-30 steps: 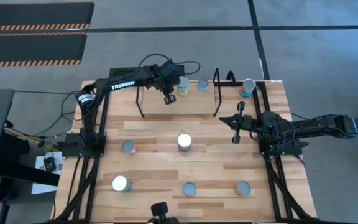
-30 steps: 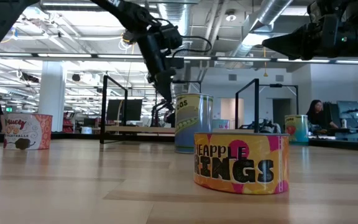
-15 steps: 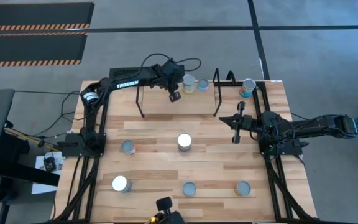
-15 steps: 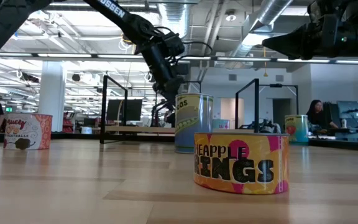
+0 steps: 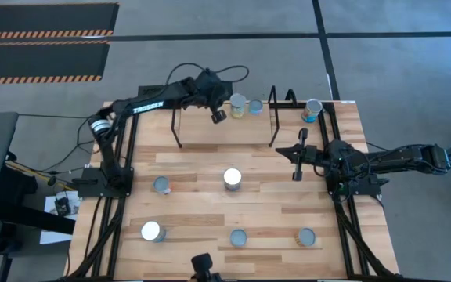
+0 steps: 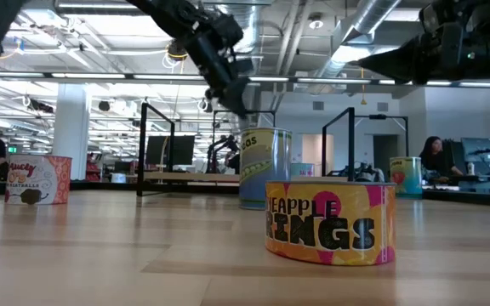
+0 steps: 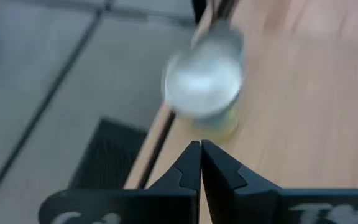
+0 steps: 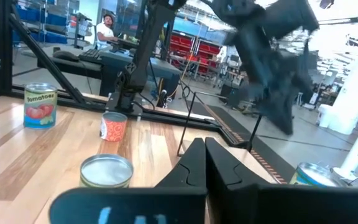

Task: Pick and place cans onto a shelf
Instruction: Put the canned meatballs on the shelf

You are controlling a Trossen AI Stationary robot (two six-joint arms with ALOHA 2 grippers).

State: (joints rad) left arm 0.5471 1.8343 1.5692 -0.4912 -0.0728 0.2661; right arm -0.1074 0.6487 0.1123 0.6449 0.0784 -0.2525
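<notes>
The shelf (image 5: pixel 273 117) stands at the table's far edge, its black wire end frames (image 6: pixel 156 149) upright. Two cans (image 5: pixel 238 103) (image 5: pixel 255 107) stand side by side on it. One more can (image 5: pixel 312 110) stands at the far right corner, and several stand on the tabletop, such as the silver-topped one (image 5: pixel 232 178) in the middle. My left gripper (image 5: pixel 218 116) hovers shut and empty over the shelf, left of the two cans; its wrist view shows a blurred silver-topped can (image 7: pixel 202 84) ahead. My right gripper (image 5: pixel 295 162) waits shut and empty at the table's right.
Near the low camera stand a pineapple-rings can (image 6: pixel 330 223) and a taller green-labelled can (image 6: pixel 264 167). Cans also stand near the front edge (image 5: pixel 151 231) (image 5: pixel 239 237) (image 5: pixel 306 236) and at the left (image 5: pixel 161 185). People sit in the room behind (image 8: pixel 107 28).
My left gripper, shut throughout, has gone a little toward the table's right edge and then risen above the shelf. The nearer can on the shelf now stands a little farther right, close beside the other can.
</notes>
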